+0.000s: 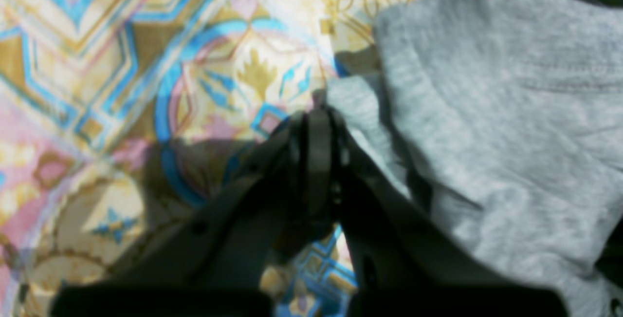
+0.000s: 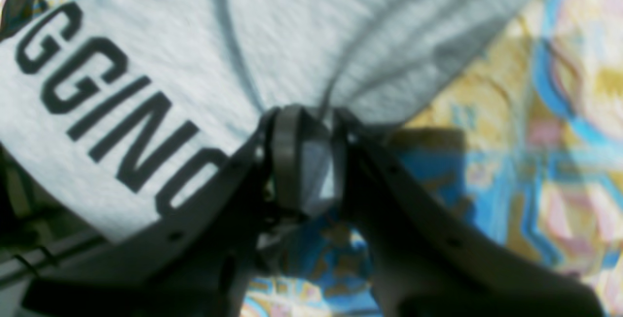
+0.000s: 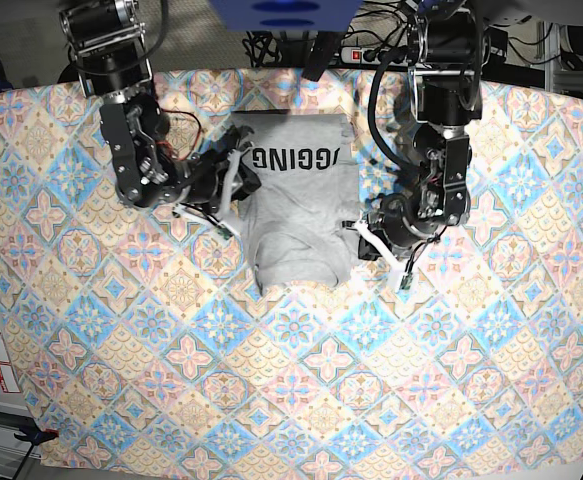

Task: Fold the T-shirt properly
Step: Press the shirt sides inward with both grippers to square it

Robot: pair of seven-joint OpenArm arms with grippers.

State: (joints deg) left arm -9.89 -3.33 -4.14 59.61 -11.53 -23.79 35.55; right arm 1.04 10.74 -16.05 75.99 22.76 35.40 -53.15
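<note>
Base view: the T-shirt [image 3: 296, 200] lies partly folded near the far middle of the tablecloth [image 3: 301, 380], and I have one arm on each side of it.
T-shirt position: its far band shows black capital lettering, and the plain grey part bunches and wrinkles toward the near end.
My right gripper [image 3: 233, 190]: it sits at the shirt's edge on the left of the base view, just below the lettering.
Right grip, wrist view: my right gripper [image 2: 304, 156] has its jaws pinched on a fold of the grey cloth [image 2: 302, 39], which pulls into creases that run up from the tips; a wedge of fabric shows between them.
Lettering, right wrist view: bold black letters run slantwise across the shirt to the left of my jaws.
My left gripper [image 3: 363, 232]: it is at the opposite edge of the shirt, on the right of the base view, low over the tablecloth.
Left grip, wrist view: my left gripper [image 1: 316, 127] has its jaws pressed together; grey cloth [image 1: 496, 127] lies just beside the tips and to their right, but the blur keeps me from telling whether any is caught between them.
Tablecloth, left wrist view: the tile pattern [image 1: 146, 64] fills the left side.
</note>
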